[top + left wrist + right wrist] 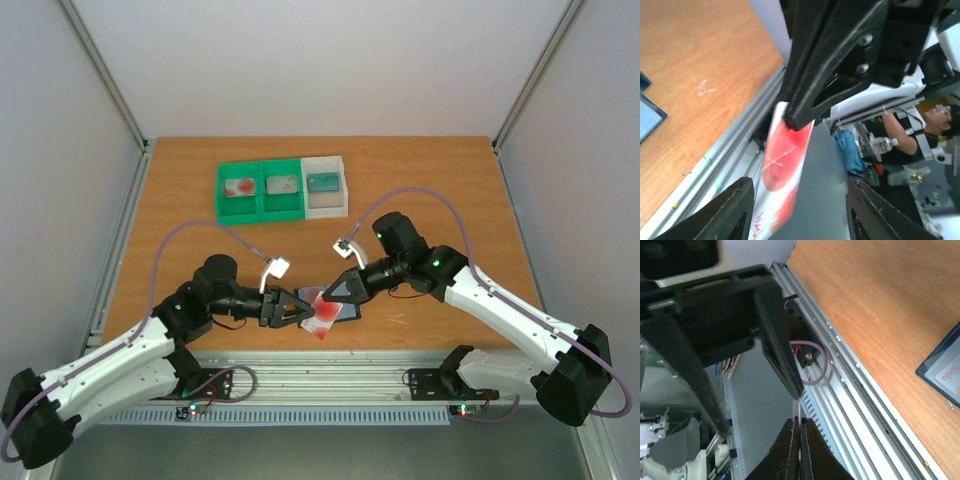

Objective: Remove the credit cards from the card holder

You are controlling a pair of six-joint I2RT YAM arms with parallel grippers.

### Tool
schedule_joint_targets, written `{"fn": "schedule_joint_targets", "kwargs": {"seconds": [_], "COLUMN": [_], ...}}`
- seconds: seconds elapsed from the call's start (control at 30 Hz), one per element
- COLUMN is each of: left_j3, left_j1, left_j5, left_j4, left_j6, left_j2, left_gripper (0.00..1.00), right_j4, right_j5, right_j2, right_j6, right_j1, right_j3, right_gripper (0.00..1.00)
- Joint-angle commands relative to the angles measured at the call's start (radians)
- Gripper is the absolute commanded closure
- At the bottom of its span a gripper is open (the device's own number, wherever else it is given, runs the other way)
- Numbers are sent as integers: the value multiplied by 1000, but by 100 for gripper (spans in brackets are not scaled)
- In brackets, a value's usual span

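Top external view
Left gripper (pixel 299 308): raised well above the table (pixel 450 180), pointing right; finger state not clear from here.
Right gripper (pixel 326 297): pointing left, its tip meeting the left gripper's tip.
Credit card (pixel 322 320): pale with a red blotch, between the two tips, above the card holder and partly hiding it.
Card holder (pixel 347 311): dark and flat on the wood, under the right gripper's tip.
Compartment tray (pixel 240 166): green and white, well apart at the far side; a pale card (pixel 240 186) with a red blotch lay in its leftmost compartment.

Left wrist view
Left gripper (pixel 800 200): fingers (pixel 737 210) spread wide, one on each side of the credit card (pixel 782 160).
Right gripper (pixel 790 120): came in from above and pinched the card's upper edge.
Credit card: tilted, held up in the air above the table (pixel 700 50); contact with the left fingers could not be told.
Card holder (pixel 647 117): blue-grey with a black edge, on the wood at the frame's left border.

Right wrist view
Right gripper (pixel 800 427): fingers (pixel 787 450) pressed together on the credit card (pixel 799 412), seen edge-on as a thin pale line.
Left gripper (pixel 757 410): opposite, its fingers apart.
Card holder (pixel 945 367): one corner showing at the right border, flat on the table (pixel 880 300).
Rail (pixel 850 390): aluminium, along the table edge.
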State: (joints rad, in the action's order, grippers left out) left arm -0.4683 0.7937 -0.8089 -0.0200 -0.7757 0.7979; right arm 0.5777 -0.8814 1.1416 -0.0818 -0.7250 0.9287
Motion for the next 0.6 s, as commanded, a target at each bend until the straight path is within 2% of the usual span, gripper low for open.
{"fn": "schedule_joint_targets", "kwargs": {"seconds": [0.0,0.1,0.23,0.4,0.5,0.57], "left_j3": [-72,-65,-49,-10,5,22], "left_j1": [5,5,4,5,4,4], "left_j5": [219,413,558,618,631,626], "left_j4": [115,166,216,198,185,151], "left_j6": [28,-10,-59,-88,-111,-126], "left_j2": [-118,-235,-360,-461,-475,-468], "left_gripper": [42,29,15,6,1,1], "right_j4": [-120,-207,-261,-308,-380,-437], "right_j5": [102,155,266,387,433,457], "right_j2": [-54,-89,-126,-163,-176,-176], "right_j6": [148,245,373,465,533,586], "right_j1": [-5,-4,-3,-4,-3,-5], "right_j3": [-46,-84,-105,-100,-110,-124], "right_gripper": [99,99,99,99,99,99]}}
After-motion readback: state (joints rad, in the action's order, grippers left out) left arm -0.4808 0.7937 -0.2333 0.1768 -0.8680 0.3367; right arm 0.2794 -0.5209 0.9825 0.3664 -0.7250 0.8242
